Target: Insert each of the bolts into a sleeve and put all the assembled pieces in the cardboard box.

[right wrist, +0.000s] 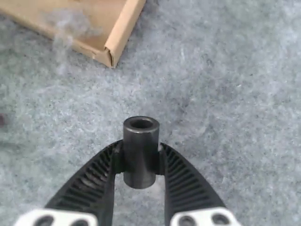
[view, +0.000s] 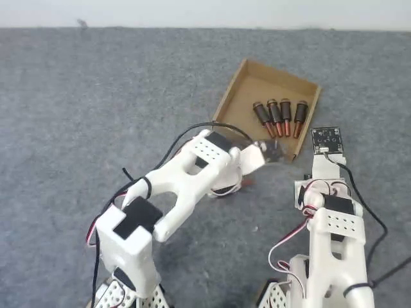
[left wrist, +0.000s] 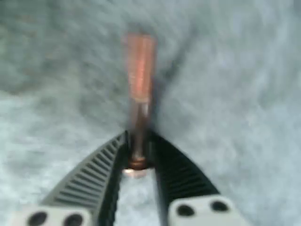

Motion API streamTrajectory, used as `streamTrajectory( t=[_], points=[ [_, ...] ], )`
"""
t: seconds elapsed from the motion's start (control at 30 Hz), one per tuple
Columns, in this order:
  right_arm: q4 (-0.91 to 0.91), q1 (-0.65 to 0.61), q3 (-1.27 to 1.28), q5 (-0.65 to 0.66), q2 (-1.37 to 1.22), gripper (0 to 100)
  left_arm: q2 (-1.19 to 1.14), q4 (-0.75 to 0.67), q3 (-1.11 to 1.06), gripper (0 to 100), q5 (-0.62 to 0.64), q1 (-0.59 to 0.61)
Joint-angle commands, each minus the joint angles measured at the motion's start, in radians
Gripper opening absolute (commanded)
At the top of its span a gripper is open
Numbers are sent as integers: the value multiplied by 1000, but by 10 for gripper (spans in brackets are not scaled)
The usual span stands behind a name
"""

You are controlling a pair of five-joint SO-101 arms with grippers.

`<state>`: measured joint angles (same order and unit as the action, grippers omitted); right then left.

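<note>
Ref. landmark for all pos.: the cardboard box (view: pixel 234 90). We read the L gripper (left wrist: pixel 136 162) as clamped on a copper bolt (left wrist: pixel 139 70): the fingers (left wrist: pixel 94 176) pinch one end, and the shank runs out sideways from them, i.e. long axis across the gripper's reach. The R gripper (right wrist: pixel 139 162) is clamped on a black sleeve (right wrist: pixel 140 148), held across its body approx. mid-length; one bore end is open, shows nothing inside, and is turned toward the R wrist camera. In the high view the L gripper sits just outside the box wall nearest the arms, close to the box's near corner; the R arm's wrist sits just beside the same corner, on its other side. Bolt and sleeve are thus near each other but apart, both outside the box, w/ that corner roughly btwn them. Four assembled pieces (view: pixel 280 117) lie side by side inside the box. We judge the step in hand to be mating, and it turns on bolt axis vs. bore axis: the two must come collinear, bolt tip facing the open bore end, before any push. We cannot tell from these views how far off the axes are. Neither arm is clearly nearer; each holds its own part.
</note>
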<state>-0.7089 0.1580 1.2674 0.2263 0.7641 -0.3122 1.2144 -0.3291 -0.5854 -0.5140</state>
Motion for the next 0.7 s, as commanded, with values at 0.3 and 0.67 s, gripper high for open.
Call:
streamTrajectory(
  t=[0.3,0.67],
  points=[
    [19,-8,-8,15,38,6,133,367,44,13,-476,250],
    [19,-8,-8,15,38,6,184,295,24,100,-336,316]
  ],
)
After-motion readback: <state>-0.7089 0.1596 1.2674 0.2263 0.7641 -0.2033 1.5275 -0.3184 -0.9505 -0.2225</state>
